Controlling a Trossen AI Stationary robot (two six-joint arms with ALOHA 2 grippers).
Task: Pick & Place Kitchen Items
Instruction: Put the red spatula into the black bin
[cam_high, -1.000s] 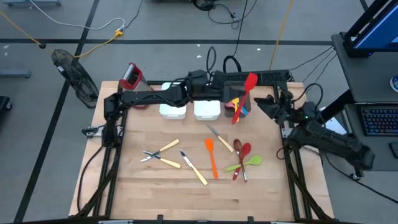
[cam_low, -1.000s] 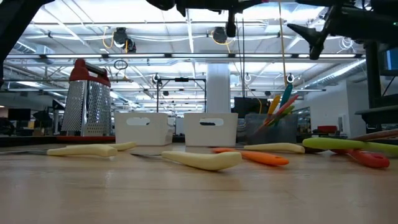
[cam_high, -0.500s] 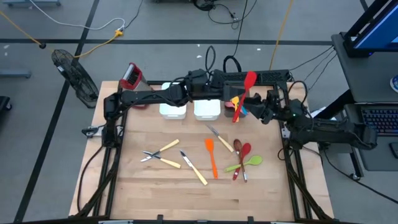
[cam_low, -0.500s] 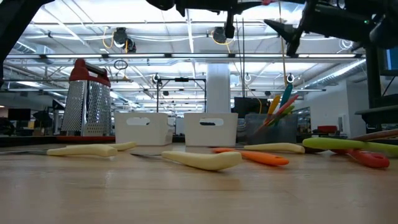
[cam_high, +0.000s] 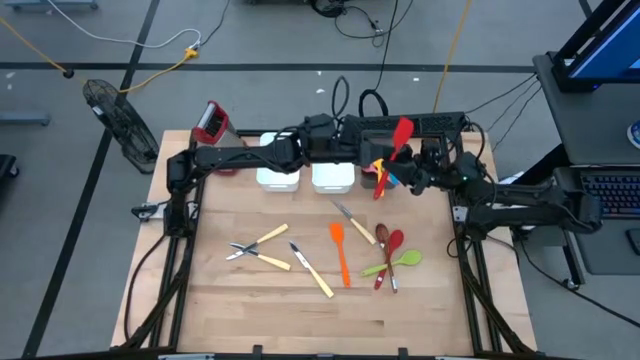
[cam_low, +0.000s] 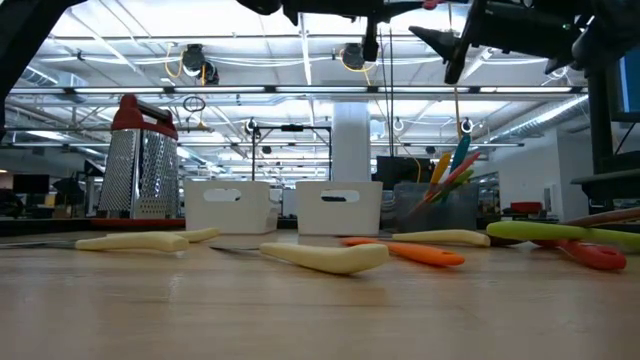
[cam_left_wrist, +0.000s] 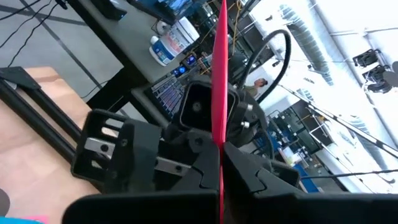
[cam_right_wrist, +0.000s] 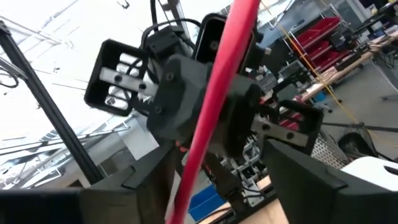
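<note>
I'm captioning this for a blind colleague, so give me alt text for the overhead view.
Above a dark bin at the table's far edge, the left gripper holds a red spatula roughly level while the open right gripper closes in on it. Orange, red, green and yellow-handled utensils lie scattered on the wood.

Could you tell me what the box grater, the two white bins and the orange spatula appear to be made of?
Box grater: looks like bright metal, since its perforated faces glint, with a red top that is probably plastic. Two white bins: likely matte plastic, being evenly opaque white with moulded handle slots. Orange spatula: probably silicone or plastic, one even orange colour throughout with no shine; the look alone cannot settle which.
</note>
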